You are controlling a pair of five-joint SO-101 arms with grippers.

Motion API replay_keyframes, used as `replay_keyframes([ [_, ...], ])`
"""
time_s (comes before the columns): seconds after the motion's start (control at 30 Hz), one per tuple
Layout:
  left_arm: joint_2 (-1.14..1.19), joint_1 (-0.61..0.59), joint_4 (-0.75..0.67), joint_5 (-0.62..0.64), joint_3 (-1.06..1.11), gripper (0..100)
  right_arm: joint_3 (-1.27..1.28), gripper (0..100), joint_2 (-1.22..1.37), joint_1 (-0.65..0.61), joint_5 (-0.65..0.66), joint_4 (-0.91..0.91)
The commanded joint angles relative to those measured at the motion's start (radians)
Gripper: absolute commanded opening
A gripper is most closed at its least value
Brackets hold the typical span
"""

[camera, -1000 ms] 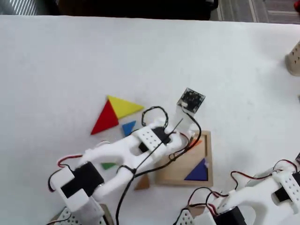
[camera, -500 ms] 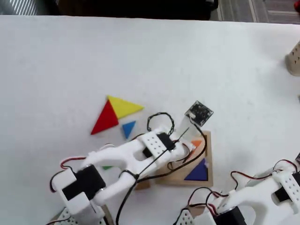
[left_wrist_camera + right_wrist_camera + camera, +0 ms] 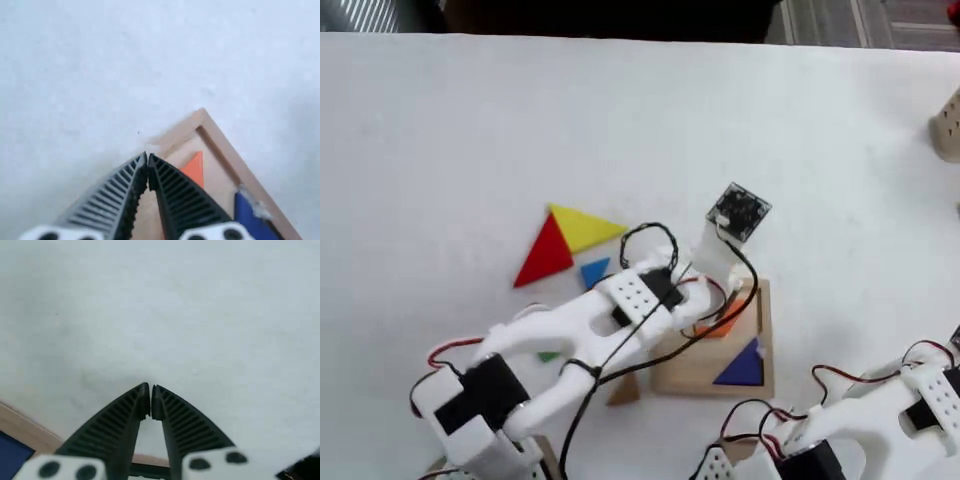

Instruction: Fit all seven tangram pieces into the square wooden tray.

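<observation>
White plastic shells on the left arm (image 3: 570, 335), black motor blocks at the joints, black and red cables (image 3: 650, 229), a small dark camera board (image 3: 739, 210). Right arm (image 3: 880, 405) matches. Left claw (image 3: 147, 158), right claw (image 3: 150, 388): black ribbed fingers, white bases with dark screw holes.

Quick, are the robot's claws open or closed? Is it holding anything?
Left gripper: closed, holding nothing.
Right gripper: closed, holding nothing.
</observation>
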Motion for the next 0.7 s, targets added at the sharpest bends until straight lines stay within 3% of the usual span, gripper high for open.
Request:
replay_keyframes([
  [0.0, -0.002, 0.012, -0.117, -0.002, -0.034, 2, -0.034, 1.7, -0.024, -0.018, 0.014, -0.008],
  [0.23, 0.150, 0.111, -0.144, -0.011, -0.114, 2, -0.034, 1.7, -0.025, -0.018, 0.014, -0.008],
  [0.33, 0.151, 0.150, -0.100, -0.014, -0.146, 2, -0.034, 1.7, -0.022, -0.018, 0.014, -0.012],
  [0.5, 0.151, 0.185, -0.032, -0.130, -0.166, 2, -0.034, 1.7, -0.022, -0.018, 0.014, -0.012],
  [0.67, 0.162, 0.183, 0.023, -0.138, -0.166, 2, -0.034, 1.7, -0.022, -0.018, 0.014, -0.012],
])
